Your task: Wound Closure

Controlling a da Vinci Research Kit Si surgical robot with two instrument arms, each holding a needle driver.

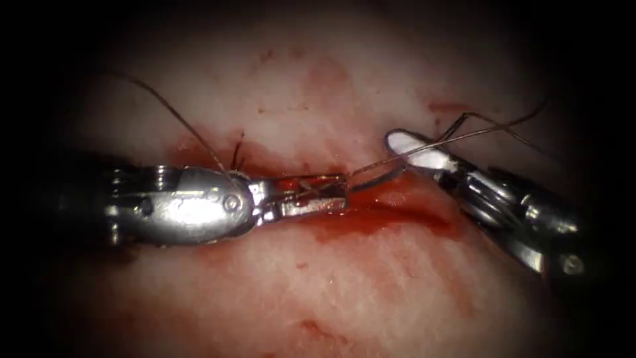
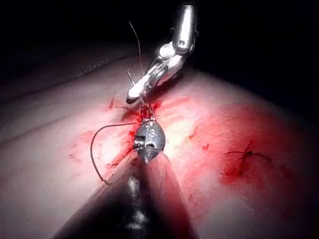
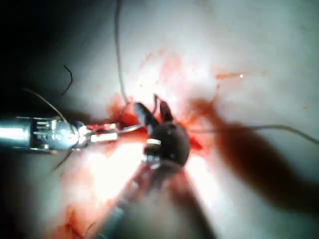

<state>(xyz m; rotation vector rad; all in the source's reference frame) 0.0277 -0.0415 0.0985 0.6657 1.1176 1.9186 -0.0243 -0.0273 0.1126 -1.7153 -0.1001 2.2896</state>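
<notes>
A pale slab of tissue (image 1: 344,292) is lying under the light, with the cut (image 1: 397,212) running across it and red fluid (image 1: 358,225) pooling along its length.

The left arm's tool (image 1: 311,195) is reaching in from the left and lying almost flat over the cut. Its jaws are pressed nearly together and are gripping the curved needle (image 1: 377,178) at one end of its curve. The rest of the needle is arcing out to the right, just above the cut and towards the other tool; I cannot tell whether its far end is sitting in the tissue.

The right arm's tool (image 1: 417,149) is coming in from the right, its tip just beside the needle. In the right wrist view its jaws (image 3: 152,112) are standing parted, and they are holding nothing that I can make out.

The thread (image 1: 490,129) is running from the needle across the right tool's jaw and looping away to the right. Another strand (image 1: 179,119) is curving up and left from the left tool's wrist.

In the left wrist view, a finished stitch (image 2: 249,153) with short dark ends is sitting further along the tissue, well apart from both tools.
</notes>
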